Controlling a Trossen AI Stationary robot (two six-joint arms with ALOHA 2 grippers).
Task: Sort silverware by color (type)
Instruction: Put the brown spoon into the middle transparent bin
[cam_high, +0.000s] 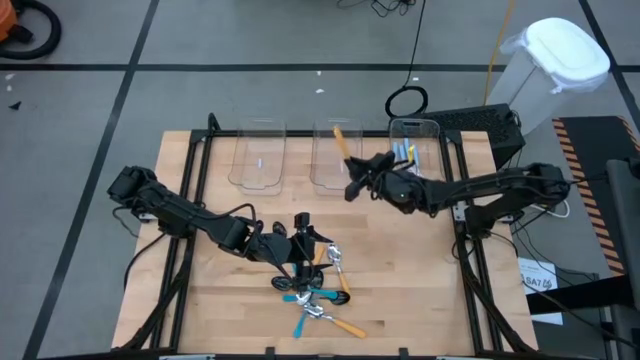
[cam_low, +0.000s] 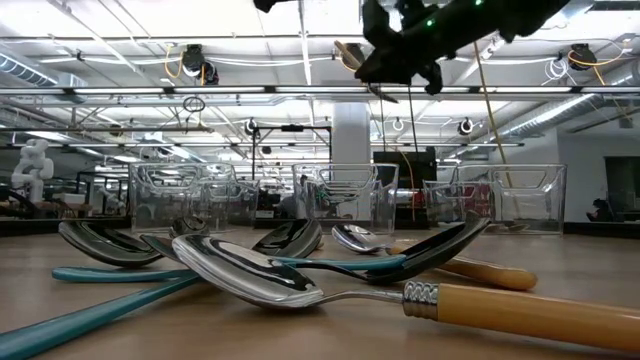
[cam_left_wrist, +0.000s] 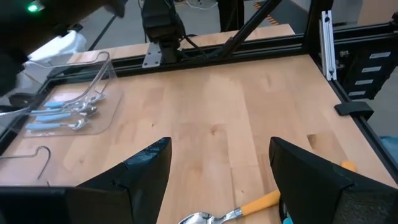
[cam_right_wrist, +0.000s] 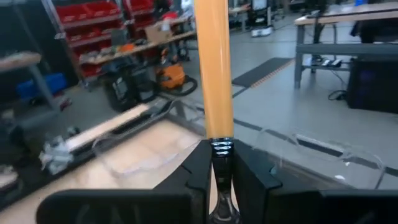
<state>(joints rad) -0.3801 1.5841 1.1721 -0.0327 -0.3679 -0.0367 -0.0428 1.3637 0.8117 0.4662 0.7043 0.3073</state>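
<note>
A pile of spoons (cam_high: 316, 292) lies on the wooden table near its front edge, with teal, orange and light-blue handles crossing one another; the low view shows them close up (cam_low: 300, 270). My left gripper (cam_high: 303, 243) hangs open high above the pile's far side, touching nothing. My right gripper (cam_high: 356, 168) is shut on an orange-handled spoon (cam_high: 340, 142) in the air over the middle clear bin (cam_high: 328, 175). The right clear bin (cam_high: 415, 145) holds light-blue-handled spoons (cam_left_wrist: 59, 115). My right gripper pinches the orange-handled spoon at the silver collar (cam_right_wrist: 222, 151) where handle meets neck, between its two fingers. The fingers reach in about level from the table's right. The orange handle (cam_right_wrist: 212, 68) sticks out past the fingertips; the spoon is lifted clear.
A third clear bin (cam_high: 258, 155) stands at the far left of the row. Black frame rails (cam_high: 200, 165) run along the table's sides. Bare wood lies between the bins and the pile. An orange-handled spoon (cam_left_wrist: 249, 208) lies far below my left fingers.
</note>
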